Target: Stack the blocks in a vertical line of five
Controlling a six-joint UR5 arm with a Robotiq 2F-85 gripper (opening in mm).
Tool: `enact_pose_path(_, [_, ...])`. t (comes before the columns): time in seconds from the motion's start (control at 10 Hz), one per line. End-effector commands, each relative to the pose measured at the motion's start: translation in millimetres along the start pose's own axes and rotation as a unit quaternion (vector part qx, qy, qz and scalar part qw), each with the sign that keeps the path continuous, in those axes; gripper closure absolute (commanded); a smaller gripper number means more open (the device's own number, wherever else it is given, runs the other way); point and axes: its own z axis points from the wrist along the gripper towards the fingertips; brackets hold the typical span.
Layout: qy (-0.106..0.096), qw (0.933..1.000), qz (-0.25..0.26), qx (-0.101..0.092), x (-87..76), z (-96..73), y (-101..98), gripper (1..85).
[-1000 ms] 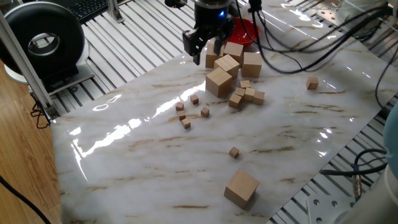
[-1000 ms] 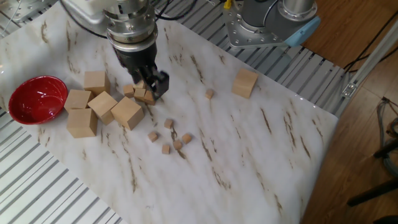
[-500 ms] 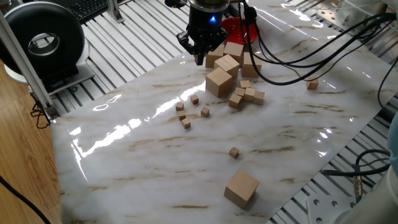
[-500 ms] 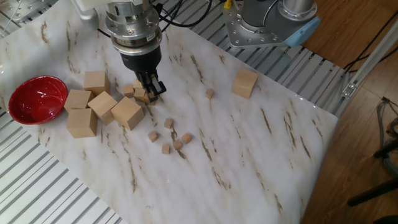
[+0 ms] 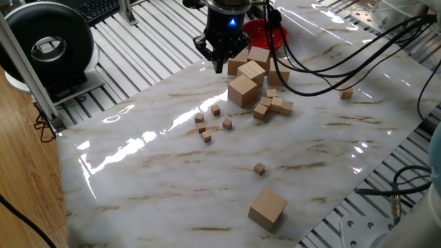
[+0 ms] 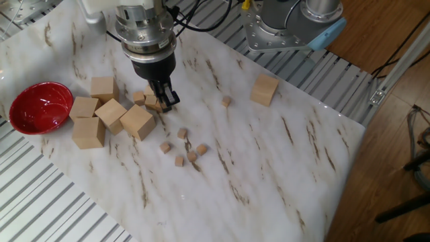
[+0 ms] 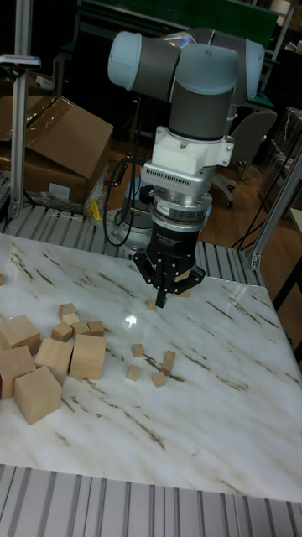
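Several blocks, tiny plain wood cubes, lie loose in a small group (image 5: 206, 137) (image 6: 182, 134) (image 7: 137, 350) near the table's middle. One more block (image 5: 259, 168) (image 6: 227, 101) lies alone, away from the group. None of them sits on another. My gripper (image 5: 220, 63) (image 6: 168, 101) (image 7: 161, 299) hangs above the table, beside the cluster of bigger cubes and a little away from the loose blocks. Its fingers are pressed together and nothing shows between them.
Medium cubes (image 5: 273, 105) (image 6: 151, 99) cluster beside large cubes (image 5: 242, 91) (image 6: 137, 122) (image 7: 38, 394). Another large cube (image 5: 267, 209) (image 6: 265, 89) stands apart, and a medium cube (image 5: 346, 91) lies alone. A red bowl (image 6: 37, 107) sits at the table edge. Cables hang over the far side.
The gripper's fingers, apart a second ago, have closed together. It has turned about its axis and shifted slightly. No cube has moved.
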Motion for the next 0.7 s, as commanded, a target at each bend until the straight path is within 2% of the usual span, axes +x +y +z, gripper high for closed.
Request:
enact_pose_path(0.0, [0.002, 0.9999, 0.009, -0.005, 0.4, -0.3, 3.5, 84.7])
enact_pose_path(0.4, [0.003, 0.9999, 0.009, -0.005, 0.3, 0.1, 3.6, 84.7])
enact_pose_path(0.6, [0.003, 1.0000, 0.007, 0.001, 0.4, -0.9, 2.5, 84.7])
